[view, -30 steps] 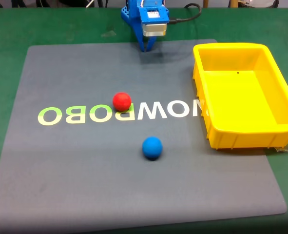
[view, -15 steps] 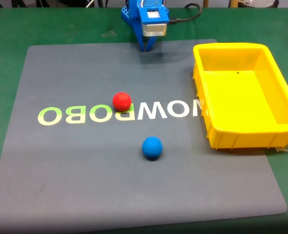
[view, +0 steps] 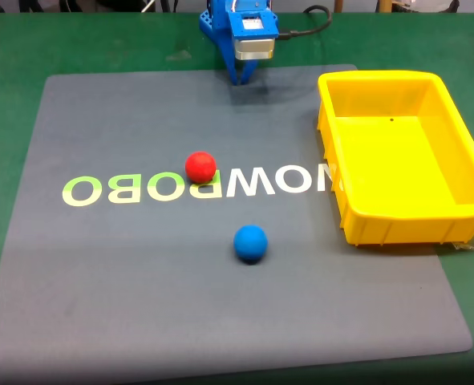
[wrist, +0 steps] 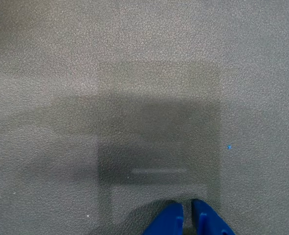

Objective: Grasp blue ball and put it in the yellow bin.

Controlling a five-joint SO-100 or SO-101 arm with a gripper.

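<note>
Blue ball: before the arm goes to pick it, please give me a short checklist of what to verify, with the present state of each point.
1. Blue ball lies free on the grey mat: ok.
2. Red ball apart from the blue one: ok.
3. Yellow bin holds nothing: ok.
4. Gripper holds nothing: ok.
5. Fingers apart enough for the ball: not ok, nearly together in the wrist view.
6. Gripper near the ball: not ok, it hangs at the mat's far edge in the fixed view.
</note>
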